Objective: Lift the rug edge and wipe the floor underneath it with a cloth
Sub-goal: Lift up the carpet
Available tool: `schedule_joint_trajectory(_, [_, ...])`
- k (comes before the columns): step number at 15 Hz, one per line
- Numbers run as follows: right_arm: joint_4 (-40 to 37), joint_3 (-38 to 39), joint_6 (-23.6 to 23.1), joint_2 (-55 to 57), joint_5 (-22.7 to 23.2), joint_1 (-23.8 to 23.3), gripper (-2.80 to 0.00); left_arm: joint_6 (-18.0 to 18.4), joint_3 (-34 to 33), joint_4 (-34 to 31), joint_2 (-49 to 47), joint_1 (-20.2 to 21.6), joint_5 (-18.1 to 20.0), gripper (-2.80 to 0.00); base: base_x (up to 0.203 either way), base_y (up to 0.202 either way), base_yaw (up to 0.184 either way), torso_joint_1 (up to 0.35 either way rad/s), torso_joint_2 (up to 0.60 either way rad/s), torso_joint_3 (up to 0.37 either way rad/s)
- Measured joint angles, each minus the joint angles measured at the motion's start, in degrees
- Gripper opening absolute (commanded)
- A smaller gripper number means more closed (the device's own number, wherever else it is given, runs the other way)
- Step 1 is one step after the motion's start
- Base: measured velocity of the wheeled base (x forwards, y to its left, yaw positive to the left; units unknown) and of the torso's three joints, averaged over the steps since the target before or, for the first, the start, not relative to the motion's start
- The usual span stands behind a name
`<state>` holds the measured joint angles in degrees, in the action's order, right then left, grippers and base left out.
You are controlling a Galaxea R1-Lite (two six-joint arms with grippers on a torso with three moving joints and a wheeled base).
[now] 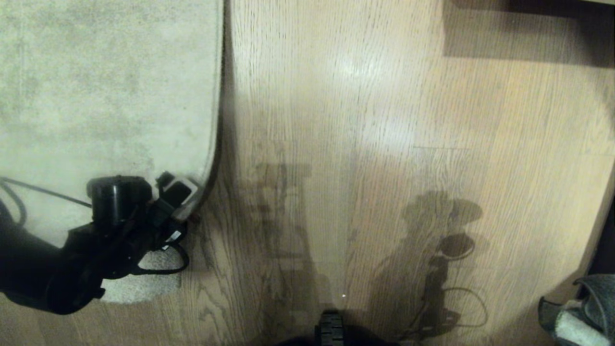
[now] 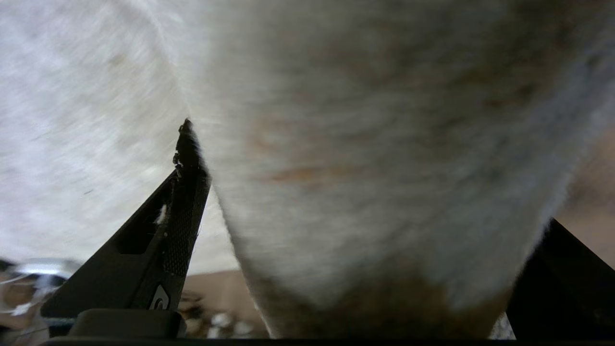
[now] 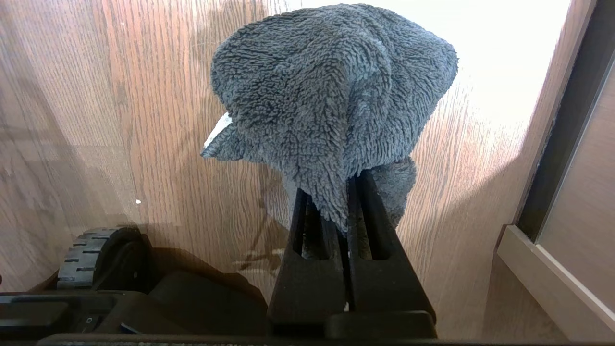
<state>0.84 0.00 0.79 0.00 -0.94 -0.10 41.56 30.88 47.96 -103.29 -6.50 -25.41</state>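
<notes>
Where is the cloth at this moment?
The cloth is clamped in the right hand above the floor, at the head view's lower right corner.

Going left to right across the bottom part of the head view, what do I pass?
Left gripper at the rug edge → bare floor with the arm's shadow → the base's wheel → more floor → the cloth at the far right.
</notes>
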Motion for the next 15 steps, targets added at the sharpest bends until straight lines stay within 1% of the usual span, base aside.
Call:
schedule_joint_trajectory(3, [-0.02,0.0,0.0,0.0,-0.02,0.0,-2.8,3.51,-2.09,0.05,2.7,2.42,0.2,0.0,0.0,0.0,0.0,0.0,0.0,0.0])
schedule_joint_trajectory(7, [-0.02,0.0,-0.04,0.0,-0.02,0.0,-2.8,7.4,-2.99,-0.22,5.6,3.0,-0.02,0.0,0.0,0.0,0.0,0.0,0.0,0.0])
schedule_joint_trajectory(15, [-0.02,0.0,0.0,0.0,-0.02,0.0,-2.8,7.6,-7.69,0.16,12.32,3.81,-0.05,0.0,0.0,0.0,0.0,0.0,0.0,0.0])
